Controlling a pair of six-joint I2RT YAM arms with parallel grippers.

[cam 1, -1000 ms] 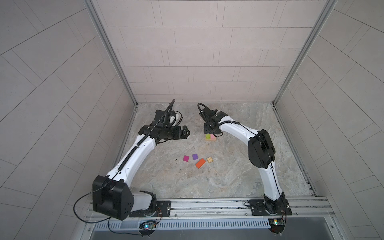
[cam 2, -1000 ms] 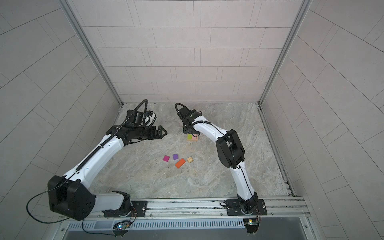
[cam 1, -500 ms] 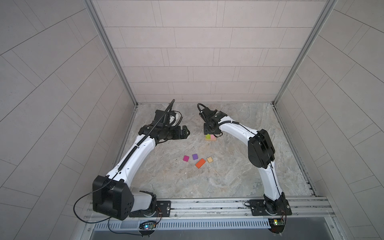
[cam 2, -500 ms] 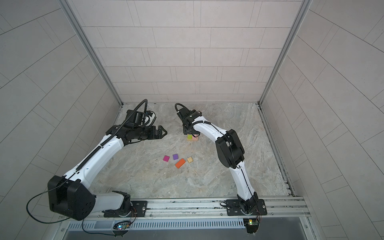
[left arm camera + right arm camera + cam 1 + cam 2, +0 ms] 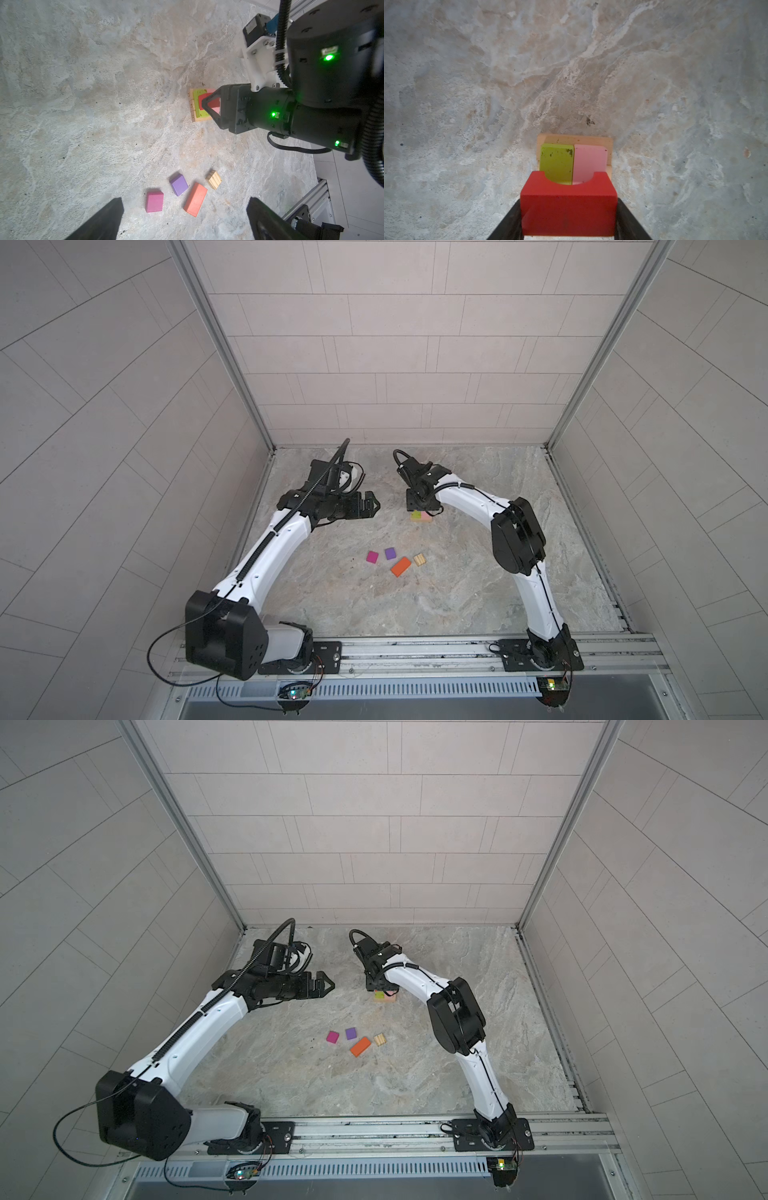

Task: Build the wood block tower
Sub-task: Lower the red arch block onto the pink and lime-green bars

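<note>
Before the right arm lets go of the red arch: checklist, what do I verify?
1. Grip: right gripper shut on the red arch, a finger on each side: ok.
2. Arch lined up over the green block and pink block: ok in the right wrist view.
3. Arch resting on them: cannot tell, the contact is hidden.
4. Green and pink side by side on the tan base: ok.
5. Left gripper open, well apart from the tan base: ok.
6. Orange block loose, nothing on it: ok.
</note>
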